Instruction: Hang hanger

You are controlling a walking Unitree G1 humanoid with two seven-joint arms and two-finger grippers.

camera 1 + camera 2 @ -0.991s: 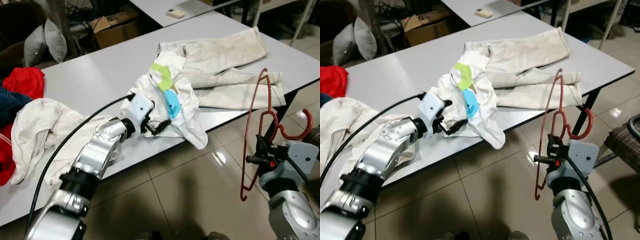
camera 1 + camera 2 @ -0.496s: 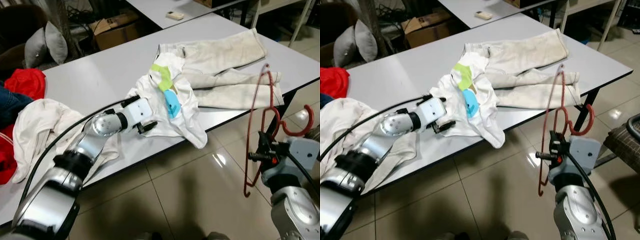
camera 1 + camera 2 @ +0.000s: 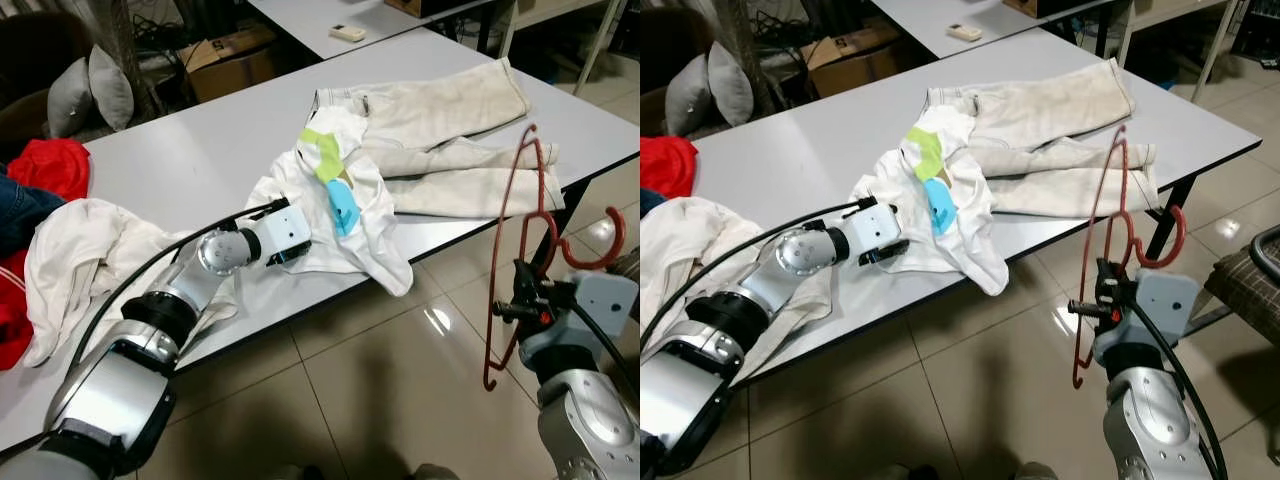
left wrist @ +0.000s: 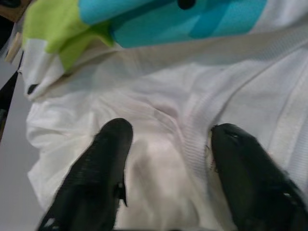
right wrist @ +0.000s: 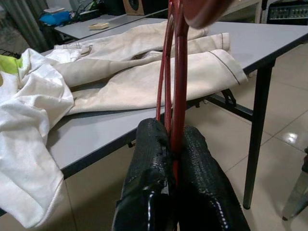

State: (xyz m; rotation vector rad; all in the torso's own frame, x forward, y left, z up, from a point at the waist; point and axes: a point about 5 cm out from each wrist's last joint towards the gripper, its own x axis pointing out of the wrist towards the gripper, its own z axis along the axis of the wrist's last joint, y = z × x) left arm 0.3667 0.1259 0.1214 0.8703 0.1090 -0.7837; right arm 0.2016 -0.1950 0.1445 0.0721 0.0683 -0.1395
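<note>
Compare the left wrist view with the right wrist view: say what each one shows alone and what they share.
Left wrist view alone: the left gripper, open, fingers on the white cloth by the shirt's green and blue print. Right wrist view alone: the right gripper shut on the red hanger, the beige trousers, the table's edge. Both: the white shirt.

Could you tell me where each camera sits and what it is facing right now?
Left eye view: on the head, looking down at the grey table, both silver arms showing.
Right eye view: its stereo twin, same scene.
Left wrist view: along the open left claw, against the white shirt.
Right wrist view: along the right claw, shut on the red hanger, cream trousers behind.
Shared: the shirt.
</note>
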